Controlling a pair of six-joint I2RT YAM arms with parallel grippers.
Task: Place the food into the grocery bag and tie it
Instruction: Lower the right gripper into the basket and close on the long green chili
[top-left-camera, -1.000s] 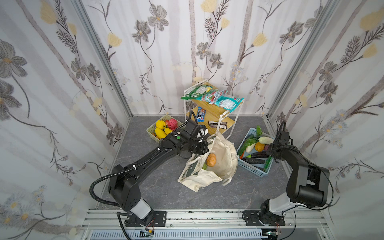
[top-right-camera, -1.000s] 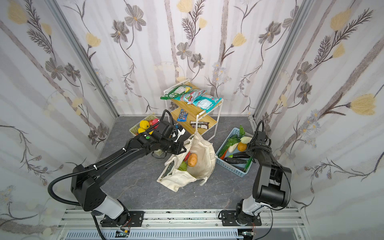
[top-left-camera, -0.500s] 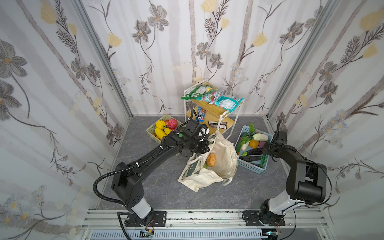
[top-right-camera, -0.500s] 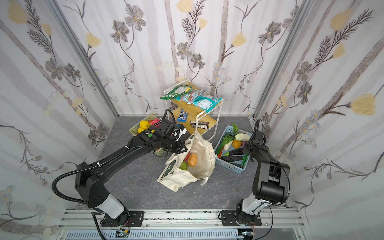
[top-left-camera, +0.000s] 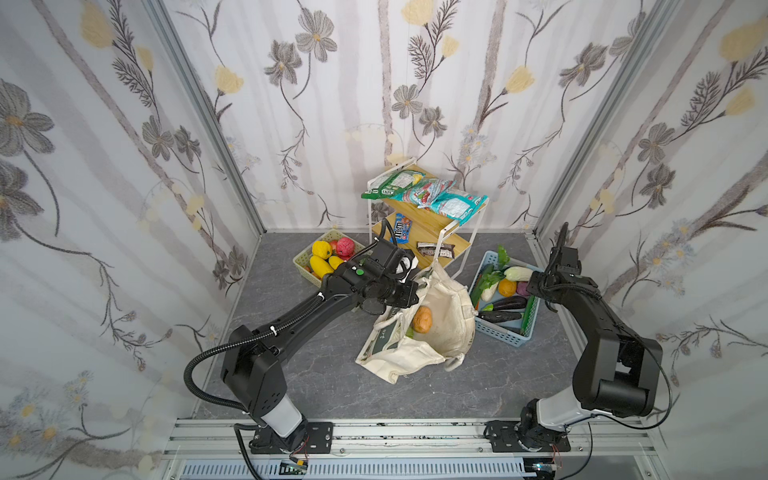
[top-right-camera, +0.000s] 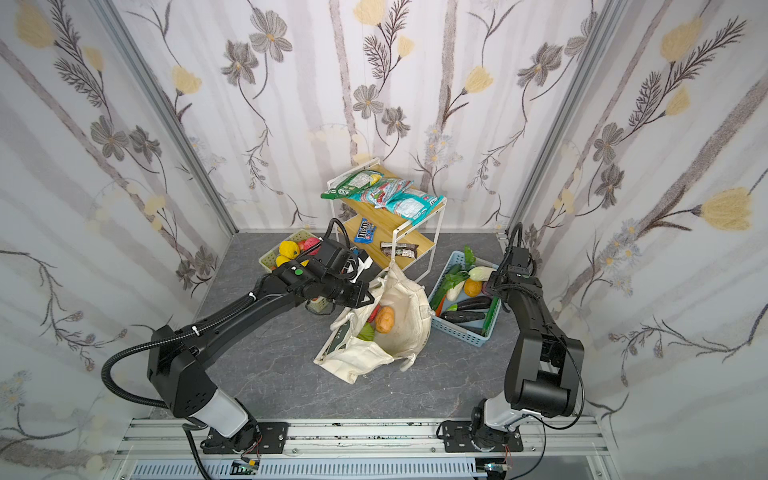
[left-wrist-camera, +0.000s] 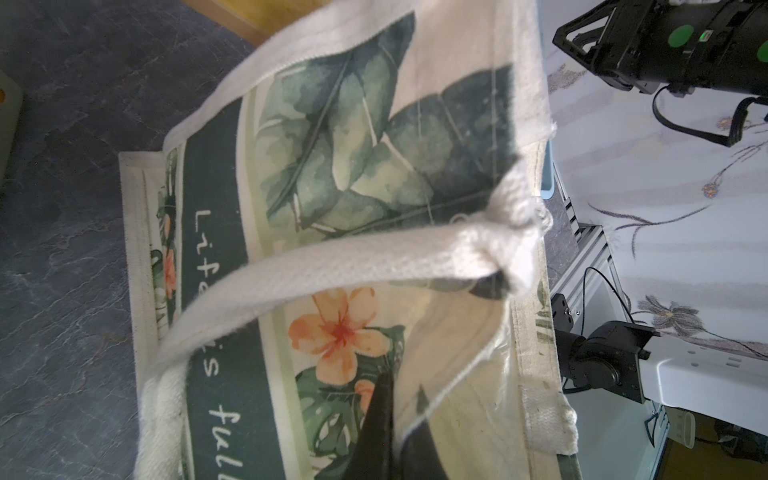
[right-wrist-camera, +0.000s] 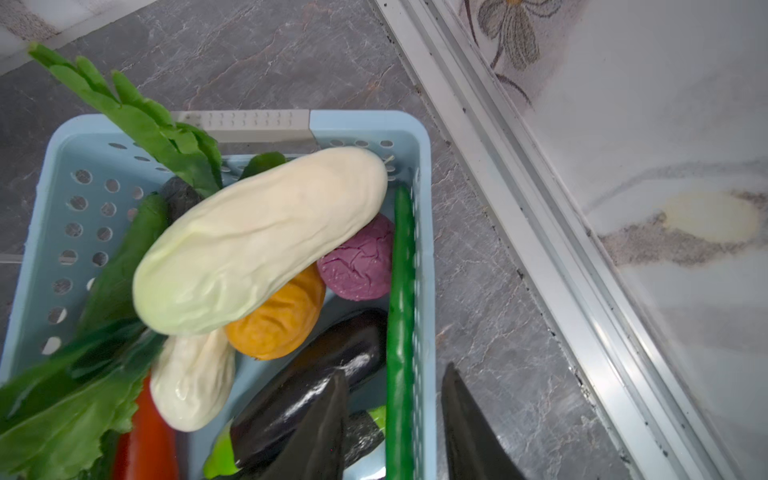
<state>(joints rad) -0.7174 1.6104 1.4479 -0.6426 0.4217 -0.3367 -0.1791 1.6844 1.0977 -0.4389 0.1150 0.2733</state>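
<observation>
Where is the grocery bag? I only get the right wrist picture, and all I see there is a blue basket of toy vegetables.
Observer: The grocery bag lies mid-table, just left of that blue basket in both top views, with its mouth open.
Operator: Anything inside it?
Observer: Yes, an orange-brown potato-like toy sits in the mouth, with something green beside it.
Operator: Is anything holding it?
Observer: The left arm. Its jaws are shut on the bag's rim, as the left wrist view shows.
</observation>
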